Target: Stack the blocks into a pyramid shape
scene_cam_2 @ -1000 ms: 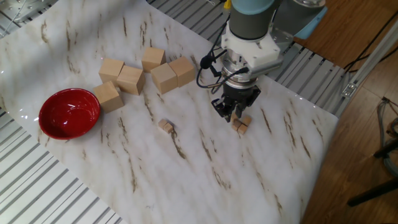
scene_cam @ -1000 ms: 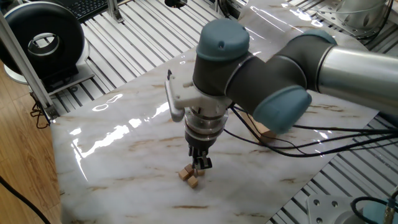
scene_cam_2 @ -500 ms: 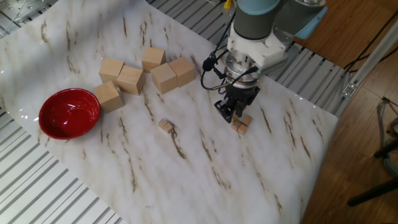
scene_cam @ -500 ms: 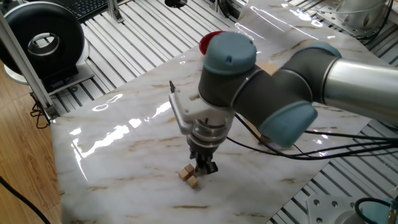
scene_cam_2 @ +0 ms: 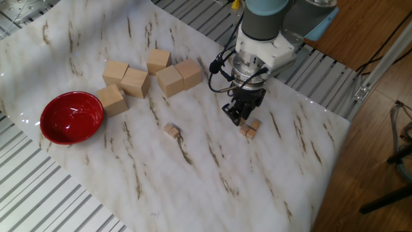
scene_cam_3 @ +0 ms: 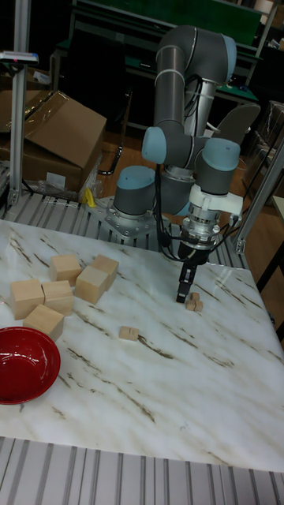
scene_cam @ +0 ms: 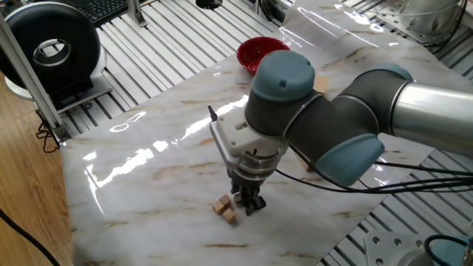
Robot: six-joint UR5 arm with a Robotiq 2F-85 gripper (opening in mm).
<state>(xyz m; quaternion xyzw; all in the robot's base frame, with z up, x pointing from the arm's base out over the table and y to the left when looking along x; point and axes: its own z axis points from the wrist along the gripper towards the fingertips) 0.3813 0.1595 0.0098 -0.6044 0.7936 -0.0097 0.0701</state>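
Two tiny tan blocks (scene_cam: 220,206) (scene_cam: 230,216) lie close together on the marble table, also seen as a small cluster (scene_cam_2: 251,128) (scene_cam_3: 193,301). A third cube sits in that cluster. Two more tiny blocks lie together, well to the side. No stepped pile shows clearly. My gripper (scene_cam: 250,203) (scene_cam_2: 238,116) (scene_cam_3: 186,293) points straight down right beside the cluster, its fingers slightly apart and open, nothing visible between them.
Several large pale wooden blocks (scene_cam_2: 135,82) (scene_cam_3: 59,288) are grouped at the far side of the table. A red bowl (scene_cam_2: 72,117) (scene_cam: 259,52) (scene_cam_3: 24,364) stands near them. Black cables (scene_cam: 384,174) trail from the arm across the table edge.
The gripper has shifted a little sideways off the cube cluster, and the arm's wrist has swung with it. The cubes have not moved.
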